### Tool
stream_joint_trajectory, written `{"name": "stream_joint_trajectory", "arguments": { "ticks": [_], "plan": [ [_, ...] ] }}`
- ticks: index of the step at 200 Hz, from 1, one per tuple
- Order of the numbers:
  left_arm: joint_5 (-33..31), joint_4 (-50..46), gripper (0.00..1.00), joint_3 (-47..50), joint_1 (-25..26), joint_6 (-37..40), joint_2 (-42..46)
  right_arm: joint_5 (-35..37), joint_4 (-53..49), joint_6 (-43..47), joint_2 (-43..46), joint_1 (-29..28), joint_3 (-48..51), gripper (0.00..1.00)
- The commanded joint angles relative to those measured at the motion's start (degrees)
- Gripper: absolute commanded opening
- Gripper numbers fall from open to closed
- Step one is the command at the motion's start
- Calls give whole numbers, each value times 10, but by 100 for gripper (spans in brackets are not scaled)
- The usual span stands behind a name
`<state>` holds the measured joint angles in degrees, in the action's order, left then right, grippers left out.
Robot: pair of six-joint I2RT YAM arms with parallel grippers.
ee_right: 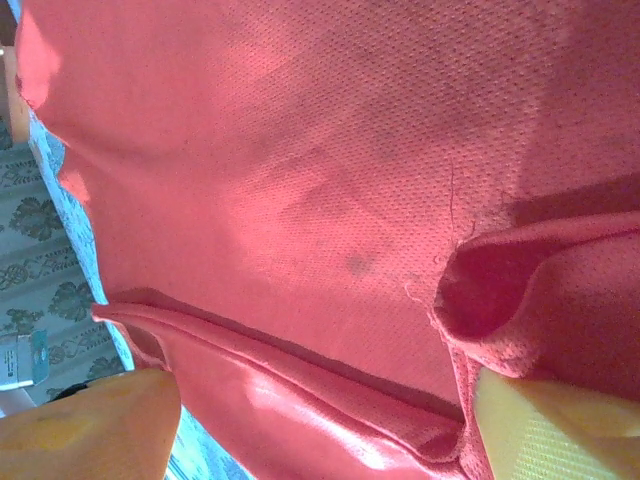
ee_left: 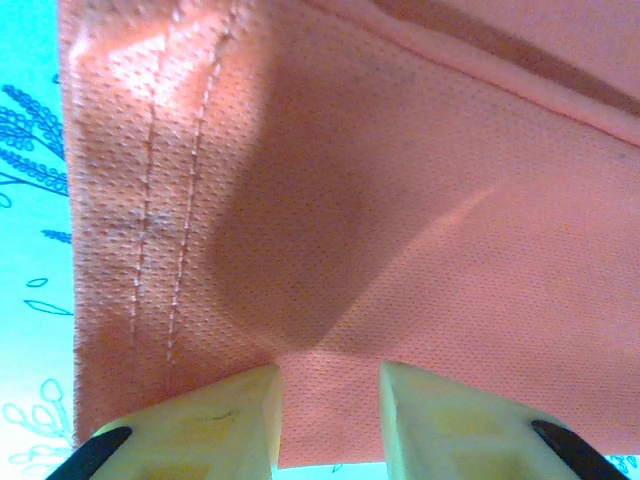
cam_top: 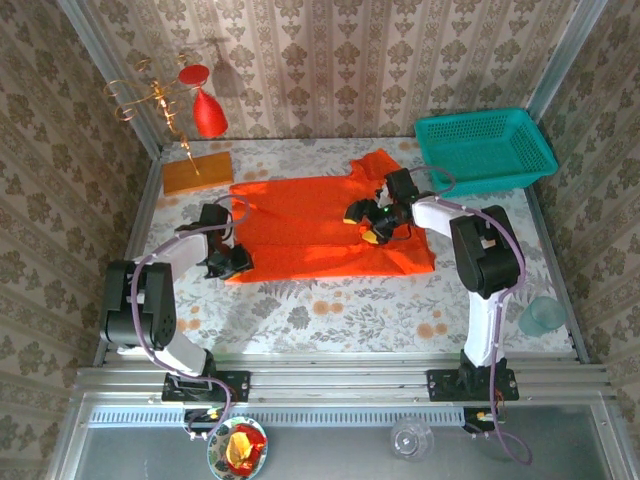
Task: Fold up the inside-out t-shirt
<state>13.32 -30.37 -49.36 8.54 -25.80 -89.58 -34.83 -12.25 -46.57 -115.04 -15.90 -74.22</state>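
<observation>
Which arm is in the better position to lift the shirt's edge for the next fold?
Probably left. The left gripper sits at the near-left corner of the t-shirt, and its fingers are part open just above the cloth. The right gripper stands open over the cloth's middle, gripping nothing.

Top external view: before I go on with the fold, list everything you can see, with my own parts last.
t-shirt: one, orange-red, spread flat mid-table
basket: one, teal, far right corner
wooden block: one, orange-brown, far left, beside the shirt
teardrop ornament: one, shiny red on a gold stand, far left corner
cup: one, pale teal, right edge
glass: one, clear, near ledge in front of the right arm's base
dish: one, red and yellow contents, near ledge on the left
tablecloth: one, floral, covering the table
left claw: one, black, at the shirt's near left corner
right claw: one, fingers wide apart, on the shirt's right half
</observation>
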Motion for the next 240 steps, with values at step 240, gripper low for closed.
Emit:
{"name": "stream_joint_trajectory", "arguments": {
  "ticks": [240],
  "plan": [
    [33,31,13,123,-56,-76,58,138,-160,40,263,174,330,80]
  ]
}}
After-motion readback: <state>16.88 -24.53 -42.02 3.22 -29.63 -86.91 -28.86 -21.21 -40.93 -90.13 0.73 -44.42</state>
